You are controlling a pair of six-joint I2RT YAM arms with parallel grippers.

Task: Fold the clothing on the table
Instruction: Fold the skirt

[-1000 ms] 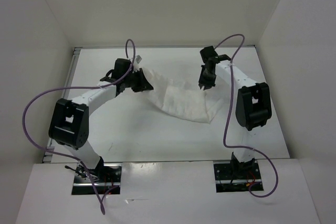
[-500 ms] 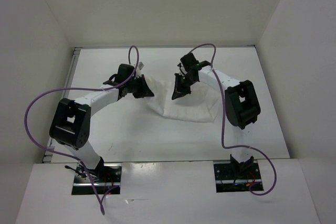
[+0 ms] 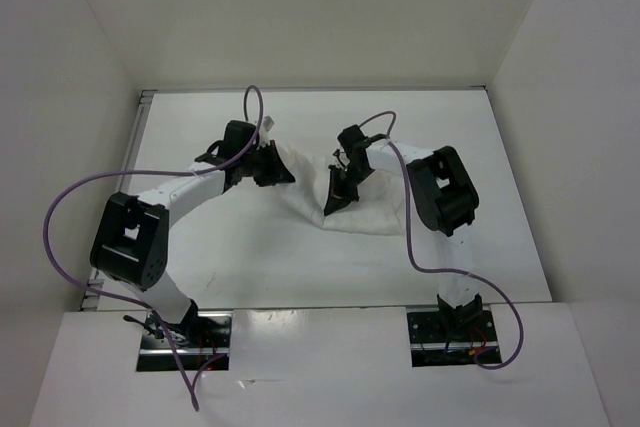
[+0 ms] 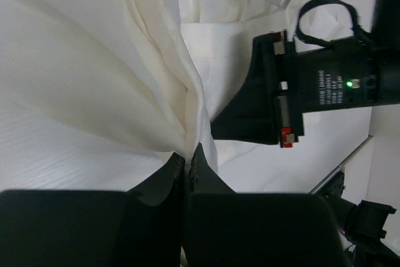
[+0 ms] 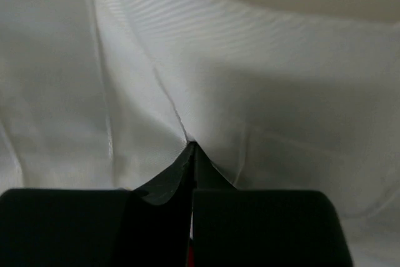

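White table, left fingers and right fingers angled inward, both pinching clothing

Around the middle of the large flat white bench, a little right of centre: thin white creased fabric clothing, lying on the surface. At its left rear end, black two-finger left hand, clamped onto the fabric edge. Just right of it and nearer the front, black two-finger right hand, pinched onto a fold on the clothing's left part. Hands near each other, not touching.
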